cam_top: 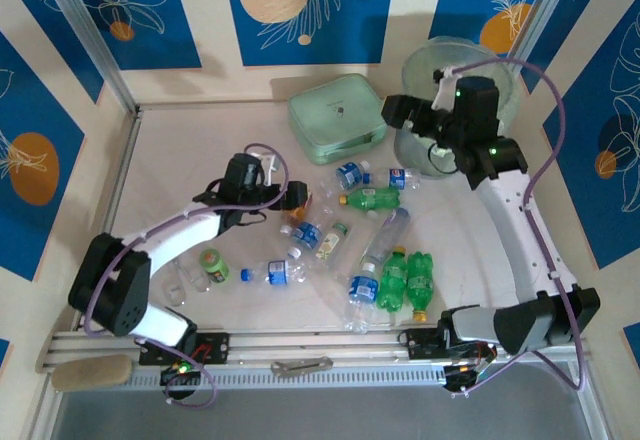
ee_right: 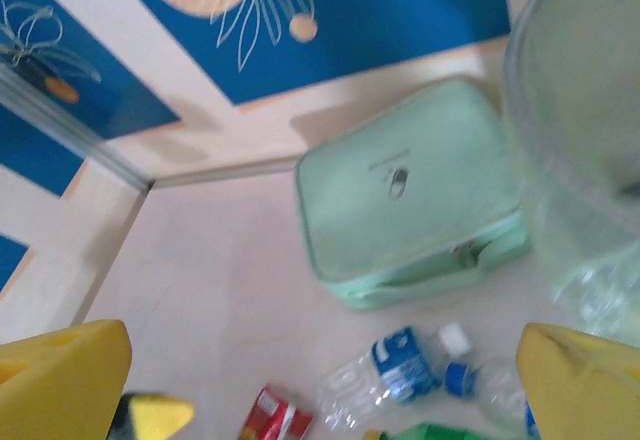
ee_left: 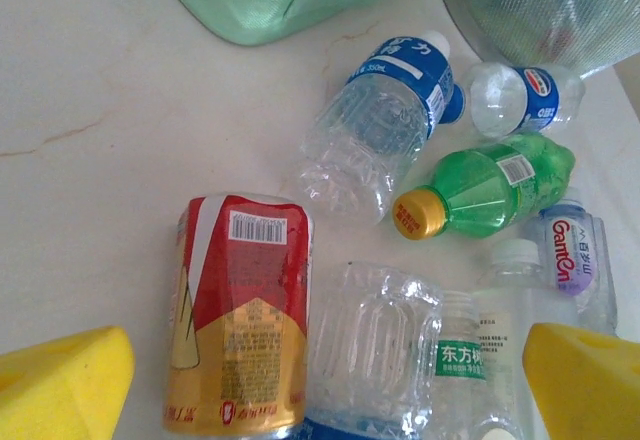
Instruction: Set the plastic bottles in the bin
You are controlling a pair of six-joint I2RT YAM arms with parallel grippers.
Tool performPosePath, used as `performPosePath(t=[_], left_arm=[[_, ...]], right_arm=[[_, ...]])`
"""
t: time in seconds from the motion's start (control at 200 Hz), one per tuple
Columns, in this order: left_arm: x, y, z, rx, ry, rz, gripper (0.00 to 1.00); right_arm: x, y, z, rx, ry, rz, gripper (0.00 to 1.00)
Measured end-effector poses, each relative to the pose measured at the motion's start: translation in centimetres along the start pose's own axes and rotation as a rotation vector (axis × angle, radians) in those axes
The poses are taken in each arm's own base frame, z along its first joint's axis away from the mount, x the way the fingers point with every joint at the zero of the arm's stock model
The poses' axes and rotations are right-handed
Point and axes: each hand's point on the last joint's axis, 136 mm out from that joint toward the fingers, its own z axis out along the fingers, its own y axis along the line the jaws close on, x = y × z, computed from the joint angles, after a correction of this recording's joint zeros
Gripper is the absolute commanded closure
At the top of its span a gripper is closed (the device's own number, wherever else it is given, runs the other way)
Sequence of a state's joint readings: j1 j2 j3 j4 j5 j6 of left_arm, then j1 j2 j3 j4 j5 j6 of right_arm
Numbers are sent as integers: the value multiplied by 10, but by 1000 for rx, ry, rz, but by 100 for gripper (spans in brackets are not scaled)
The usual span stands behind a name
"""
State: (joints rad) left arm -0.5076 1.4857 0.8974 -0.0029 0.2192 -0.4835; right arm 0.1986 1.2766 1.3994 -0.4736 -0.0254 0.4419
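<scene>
Plastic bottles (cam_top: 395, 282) lie scattered mid-worktop (cam_top: 180, 150) seen from above, with the left hand (cam_top: 287, 200) over their left edge and the right hand (cam_top: 393, 112) beside the bin (cam_top: 440, 60) at far right. Left wrist view: hand spread wide and empty above a red-labelled can (ee_left: 240, 315). Right wrist view: hand likewise spread, holding nothing, with the bin wall right of a mint case (ee_right: 400, 195).

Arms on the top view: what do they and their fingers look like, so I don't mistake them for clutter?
Both the left arm and right arm have white links between black joints, with thin purple cables looping alongside. Small green lights glow on the right arm's black wrist. The left fingers and right fingers are chunky black blocks.
</scene>
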Motion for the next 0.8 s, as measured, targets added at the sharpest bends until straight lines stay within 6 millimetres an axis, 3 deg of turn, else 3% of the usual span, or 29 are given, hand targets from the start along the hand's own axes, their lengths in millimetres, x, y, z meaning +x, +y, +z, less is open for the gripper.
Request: performPosePath(t=[0.22,0.395,0.51,0.7,0.8], left_arm=[[15,-2,26,-45,112,49,1],[27,4,41,-116,176,93,1],[33,14,50,-166,209,113,3],[47,35,61,-243,258,128,7],[46,37,62,-257,252,135,12]], right_arm=[[91,-14,16,-16,173,114,1],[136,-31,24,6,225,212,1],[146,-36,28,17,237,251,1],[140,-35,29,18,213,266,1],[140,-36,29,23,209,270,1]])
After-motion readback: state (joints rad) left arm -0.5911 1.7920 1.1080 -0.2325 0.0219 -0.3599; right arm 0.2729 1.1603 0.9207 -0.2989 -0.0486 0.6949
